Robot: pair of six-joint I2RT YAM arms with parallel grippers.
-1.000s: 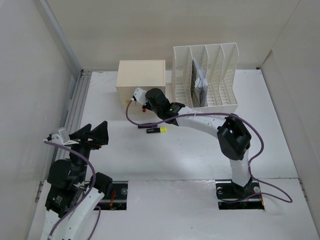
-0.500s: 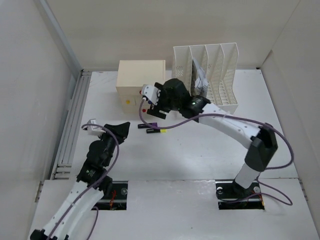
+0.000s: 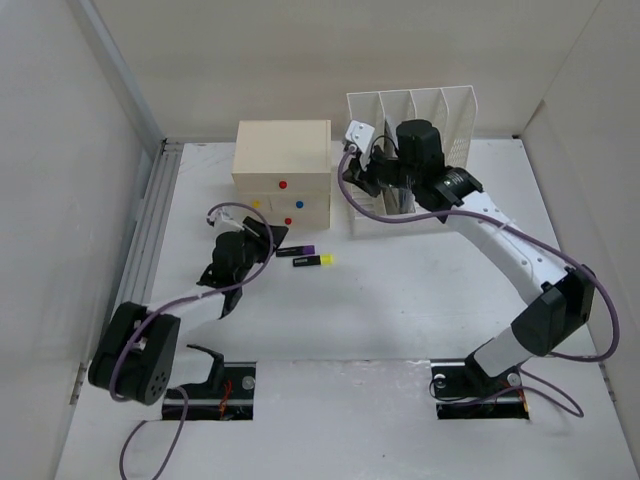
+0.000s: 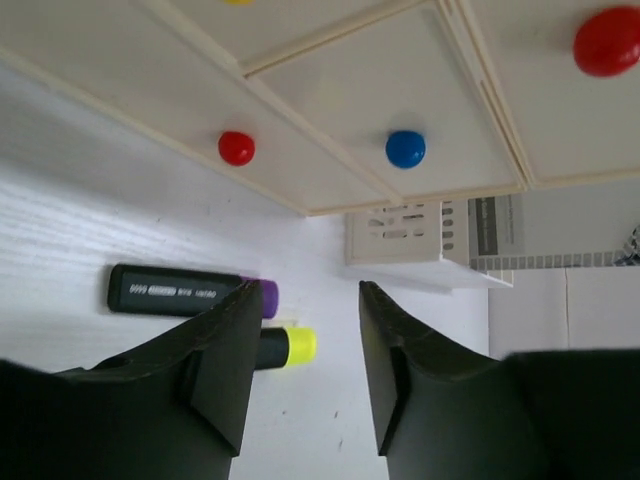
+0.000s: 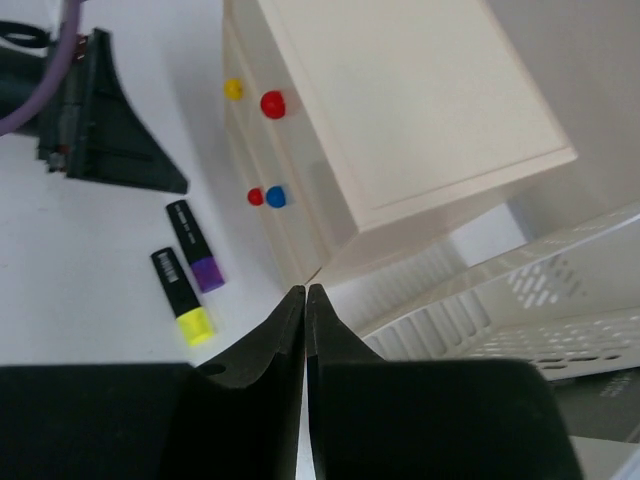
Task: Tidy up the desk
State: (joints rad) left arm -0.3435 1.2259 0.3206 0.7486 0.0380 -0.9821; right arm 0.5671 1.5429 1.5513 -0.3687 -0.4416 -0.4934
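- The desk [image 3: 400,310], a flat white top with pale walls around it, fills most of the overhead view. Two dark cut-outs sit at its lower edge, where the arm bases are bolted.
- The right arm [image 3: 510,250] rises from the lower right cut-out and reaches to the upper centre of the frame, in front of the file rack.
- The left arm [image 3: 185,305] lies low from the lower left towards the centre left.
- The white slotted file rack [image 3: 462,140] stands at the upper right of centre, against the back wall.
- The cream drawer box [image 3: 282,150] stands just left of the rack, at the upper centre. Its front shows a red knob [image 3: 283,185] above, a blue knob [image 3: 301,200] and a yellow knob [image 3: 256,203] in the middle, and another red one below.
- The right gripper [image 5: 305,290] has its fingers pressed together with nothing between them. It is raised above the gap between box and rack.
- The left gripper [image 4: 310,290] has its jaws partly apart and grips nothing. It points at the box front, with both markers lying just ahead of its left finger.
- A black marker with a purple cap [image 3: 297,252] lies on the desk in front of the box.
- A black marker with a yellow cap [image 3: 316,261] lies just beside it, a little lower and further right in the frame.
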